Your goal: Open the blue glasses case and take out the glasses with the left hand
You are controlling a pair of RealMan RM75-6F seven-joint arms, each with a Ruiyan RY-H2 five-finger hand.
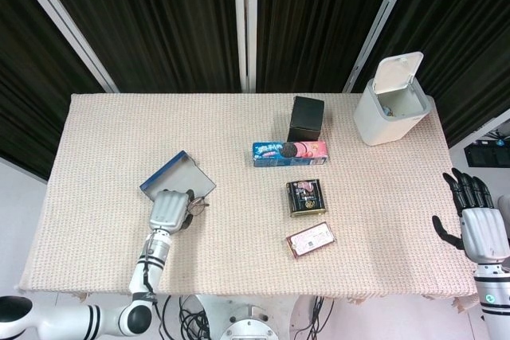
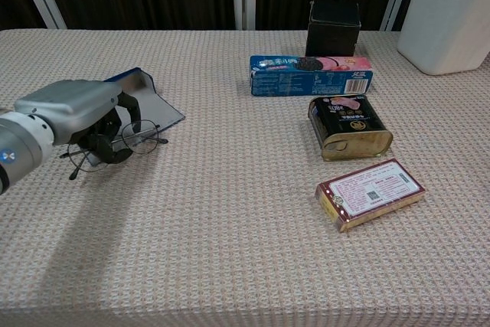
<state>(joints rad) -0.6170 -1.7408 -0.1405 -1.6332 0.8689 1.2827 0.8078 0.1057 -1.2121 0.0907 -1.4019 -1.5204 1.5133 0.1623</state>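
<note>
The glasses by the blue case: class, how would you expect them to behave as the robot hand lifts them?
The glasses have a thin wire frame, so they are probably light and easily bent. The left robot hand curls over one side only, so the free lens may sag or swing. One slim temple trails on the cloth and could snag on the weave.

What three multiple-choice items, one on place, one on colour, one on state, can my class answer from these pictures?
1. Where does the black box stand?
A. behind the biscuit pack
B. beside the bin
C. on the tin

2. What colour is the bin?
A. blue
B. white
C. black

3. How is the glasses case?
A. shut
B. open
C. upside down

Answers: 1 A, the box sits just beyond the pack; 2 B, its body and raised lid are white; 3 B, its lid lies flat, and the left hand grips the glasses.
</note>
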